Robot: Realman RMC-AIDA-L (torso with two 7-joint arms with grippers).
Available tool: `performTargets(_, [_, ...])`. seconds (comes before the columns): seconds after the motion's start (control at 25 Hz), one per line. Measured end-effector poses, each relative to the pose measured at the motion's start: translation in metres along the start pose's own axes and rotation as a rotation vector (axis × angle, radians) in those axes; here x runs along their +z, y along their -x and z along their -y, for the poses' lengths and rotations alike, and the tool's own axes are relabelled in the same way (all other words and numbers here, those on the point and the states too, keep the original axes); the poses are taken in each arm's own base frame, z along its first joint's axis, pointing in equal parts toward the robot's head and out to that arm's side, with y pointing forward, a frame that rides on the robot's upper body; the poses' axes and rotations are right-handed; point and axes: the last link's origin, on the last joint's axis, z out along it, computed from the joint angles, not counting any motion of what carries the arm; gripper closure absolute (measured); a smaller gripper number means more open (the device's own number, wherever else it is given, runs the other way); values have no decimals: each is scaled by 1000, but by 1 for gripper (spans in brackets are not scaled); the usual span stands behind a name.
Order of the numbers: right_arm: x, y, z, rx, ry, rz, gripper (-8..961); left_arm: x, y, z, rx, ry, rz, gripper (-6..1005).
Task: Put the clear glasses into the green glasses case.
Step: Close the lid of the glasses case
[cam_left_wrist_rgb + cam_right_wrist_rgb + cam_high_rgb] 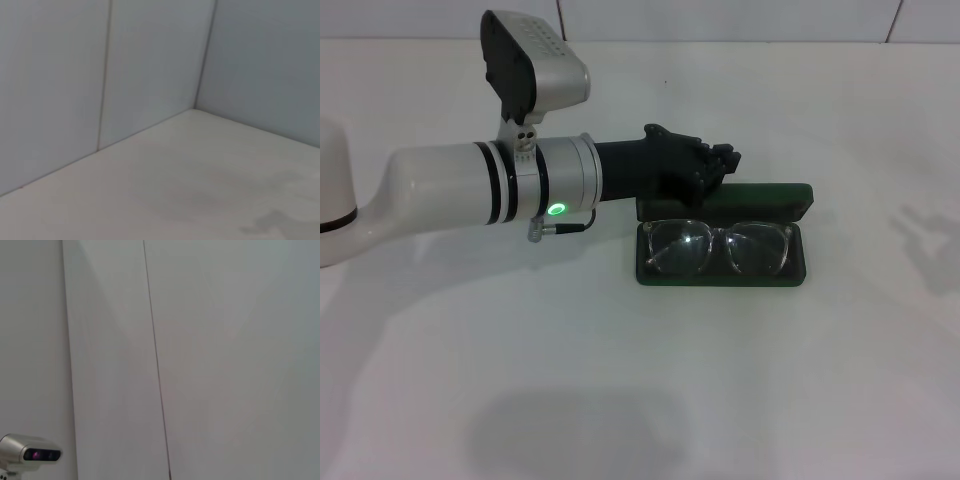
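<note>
1. Table [740, 380]: a plain white surface bounded by pale wall panels; it carries the case and its contents, with the left arm [470, 185] reaching across it from the robot's left side
2. Left arm: it runs almost level from the left edge of the head view toward the middle and ends in the dark left gripper [720, 160]. It is the only arm visible over the work and, by that evidence, the nearer one; the right arm does not appear in the head view
3. Green glasses case [720, 275]: it lies open near the table centre, long axis running left-to-right across the head view, roughly in line with the arm. The tray faces the robot; the raised lid [760, 196] stands along the far long edge
4. Clear glasses [715, 247]: they rest inside the tray, lenses side by side along the case's long axis, frame within the tray walls
5. Left gripper: it sits at the far-left part of the lid, just above or against it; contact cannot be confirmed. Whether its fingers are spread or pressed together cannot be told from this angle. It carries nothing visible
6. Governing relation: the lid lies directly below and to the right of the gripper, and the tray lies on the robot's side of it. Judgement: placement looks complete, and the remaining move, if any, is to fold the lid toward the robot over the glasses
</note>
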Motion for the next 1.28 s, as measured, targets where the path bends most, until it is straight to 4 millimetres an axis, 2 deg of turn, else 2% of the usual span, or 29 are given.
performTargets(1.28, [5, -2, -2, 7, 9, 4, 788, 1, 9, -6, -8, 22, 34, 914])
